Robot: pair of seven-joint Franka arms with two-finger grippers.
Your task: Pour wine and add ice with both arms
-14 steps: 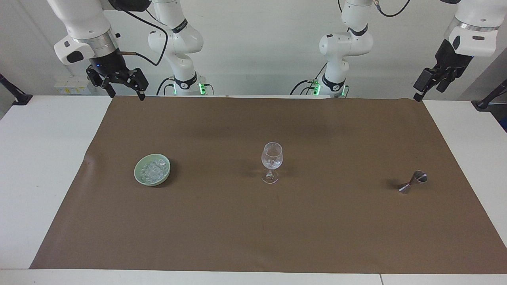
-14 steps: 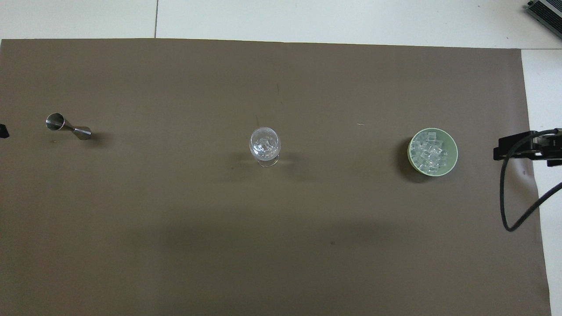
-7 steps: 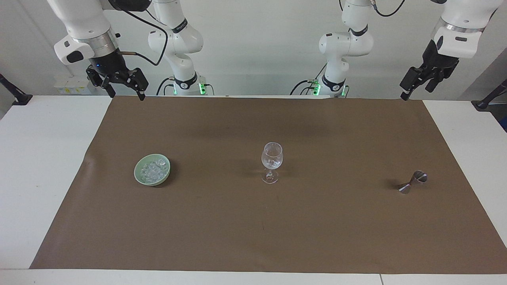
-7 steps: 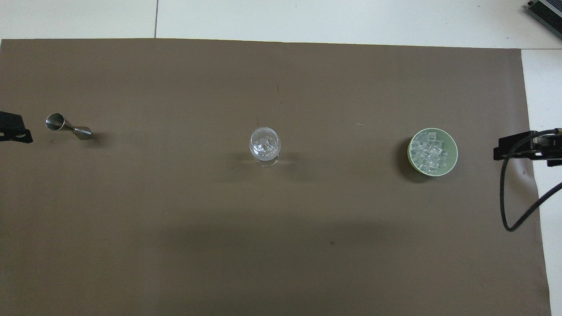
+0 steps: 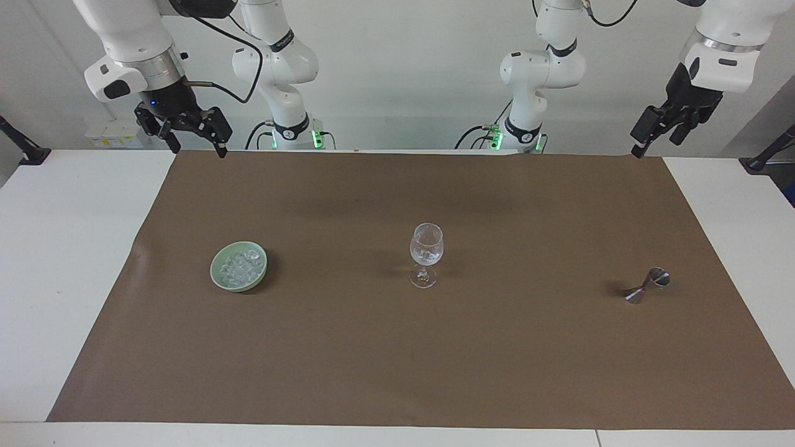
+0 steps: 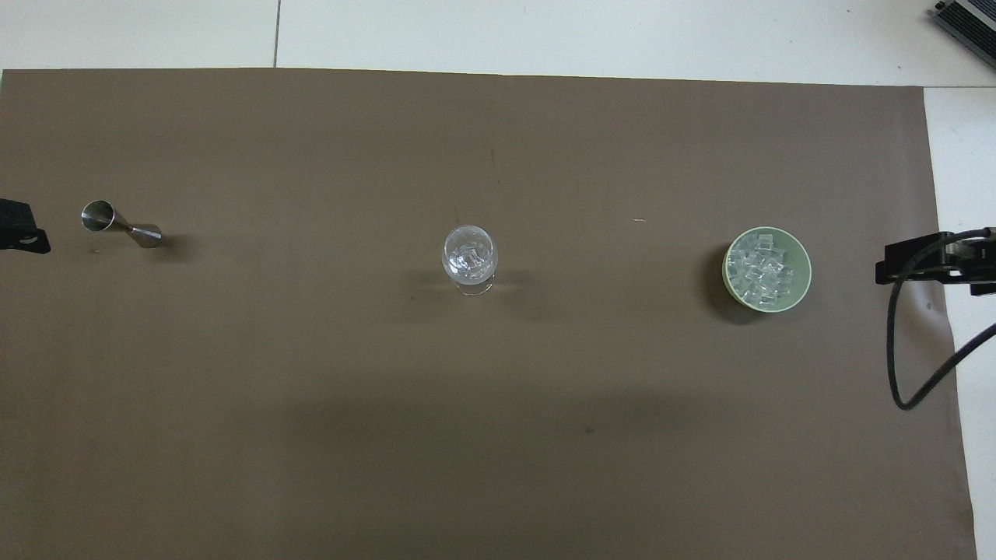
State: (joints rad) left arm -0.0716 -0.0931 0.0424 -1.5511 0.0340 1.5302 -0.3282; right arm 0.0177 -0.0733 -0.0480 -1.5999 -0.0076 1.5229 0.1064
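Note:
A clear stemmed wine glass (image 5: 427,251) (image 6: 469,257) stands mid-mat with glinting bits in its bowl. No wine shows anywhere. Ice (image 5: 239,266) (image 6: 764,268) fills a green bowl (image 5: 217,276) (image 6: 806,272) toward the right arm's end. A steel jigger (image 5: 647,285) (image 6: 120,225) stands upright toward the left arm's end. My right gripper (image 5: 199,149) (image 6: 895,268) hangs open and empty, high over the mat's edge by its base. My left gripper (image 5: 651,139) (image 6: 15,233) hangs open and empty, high over the mat's corner at its own end.
A brown mat (image 5: 397,372) (image 6: 498,435) covers most of the white table (image 5: 56,248). A black cable (image 6: 899,350) loops down from the right wrist over the mat's edge.
The left gripper swung in toward the mat and came into the overhead view's edge, then eased back slightly. The right arm, glass, bowl and jigger have not moved.

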